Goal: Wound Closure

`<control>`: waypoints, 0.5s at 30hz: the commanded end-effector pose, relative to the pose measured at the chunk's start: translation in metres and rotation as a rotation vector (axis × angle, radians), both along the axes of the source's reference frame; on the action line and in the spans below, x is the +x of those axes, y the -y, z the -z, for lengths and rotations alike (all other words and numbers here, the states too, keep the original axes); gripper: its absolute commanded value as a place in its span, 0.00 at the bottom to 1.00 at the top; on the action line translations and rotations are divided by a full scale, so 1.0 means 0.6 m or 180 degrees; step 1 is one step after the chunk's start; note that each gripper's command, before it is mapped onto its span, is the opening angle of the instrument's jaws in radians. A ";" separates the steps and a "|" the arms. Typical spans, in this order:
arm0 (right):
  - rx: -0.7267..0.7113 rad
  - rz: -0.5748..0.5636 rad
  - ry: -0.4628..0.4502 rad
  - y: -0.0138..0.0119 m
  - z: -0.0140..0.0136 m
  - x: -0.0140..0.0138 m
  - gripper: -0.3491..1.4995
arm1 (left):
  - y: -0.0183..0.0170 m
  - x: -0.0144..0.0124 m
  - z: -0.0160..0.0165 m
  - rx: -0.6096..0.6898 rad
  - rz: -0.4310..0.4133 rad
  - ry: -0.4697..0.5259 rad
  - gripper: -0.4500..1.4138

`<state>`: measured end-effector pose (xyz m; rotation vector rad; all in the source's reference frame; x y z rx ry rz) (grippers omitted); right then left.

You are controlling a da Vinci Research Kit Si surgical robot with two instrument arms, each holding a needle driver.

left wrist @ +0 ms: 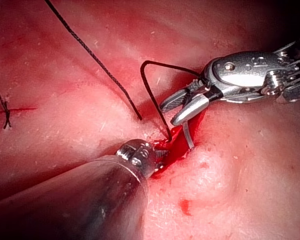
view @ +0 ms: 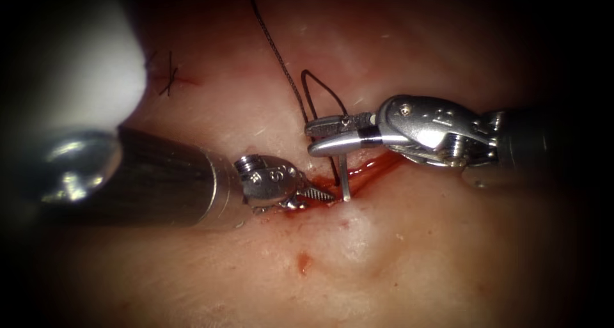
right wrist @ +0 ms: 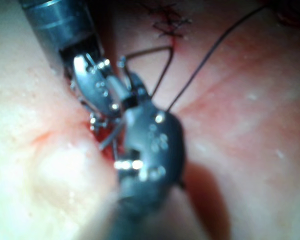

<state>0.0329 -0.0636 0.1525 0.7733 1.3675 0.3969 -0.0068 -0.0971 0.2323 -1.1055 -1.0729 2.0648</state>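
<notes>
My right tool point(view: 323, 135) reaches in from the right, its jaws parted around the curved needle point(view: 344, 178) near the tail. The needle stands steeply below the jaws, with its tip in the tissue point(view: 384, 257) at the cut point(view: 377, 168), about midway along it. Dark thread point(view: 308, 78) loops up from the jaws and drops back into the cut. My left tool point(view: 314, 194) lies at the cut just left of the needle, jaws open, the toothed face showing and nothing held. The left wrist view gives the needle point(left wrist: 188, 136) under the right tool point(left wrist: 177, 107).
A long strand of thread point(view: 281, 59) trails up and away across the tissue. A finished stitch point(view: 169, 75) sits far left of the cut. Red fluid point(view: 368, 171) pools along the cut, and a small red spot point(view: 304, 261) lies below it.
</notes>
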 end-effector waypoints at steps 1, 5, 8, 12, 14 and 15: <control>0.0402 0.0058 0.0071 0.0010 0.0001 0.0017 0.00 | 0.0018 -0.0011 -0.0008 0.0010 -0.0002 0.0005 0.53; 0.1146 0.0286 0.0250 0.0010 0.0005 0.0018 0.00 | 0.0021 -0.0012 -0.0006 -0.0007 -0.0009 0.0013 0.53; 0.1376 0.0302 0.0310 0.0006 0.0005 0.0023 0.00 | 0.0024 -0.0013 -0.0004 -0.0007 -0.0010 0.0013 0.53; 0.1598 0.0254 0.0445 -0.0007 -0.0002 0.0038 0.00 | 0.0035 -0.0015 0.0003 -0.0006 -0.0008 0.0023 0.53; 0.1682 0.0231 0.0504 -0.0011 -0.0005 0.0044 0.00 | 0.0043 -0.0014 0.0009 -0.0004 -0.0014 0.0027 0.53; 0.1733 0.0223 0.0531 -0.0013 -0.0007 0.0047 0.00 | 0.0047 -0.0014 0.0012 -0.0004 -0.0017 0.0029 0.53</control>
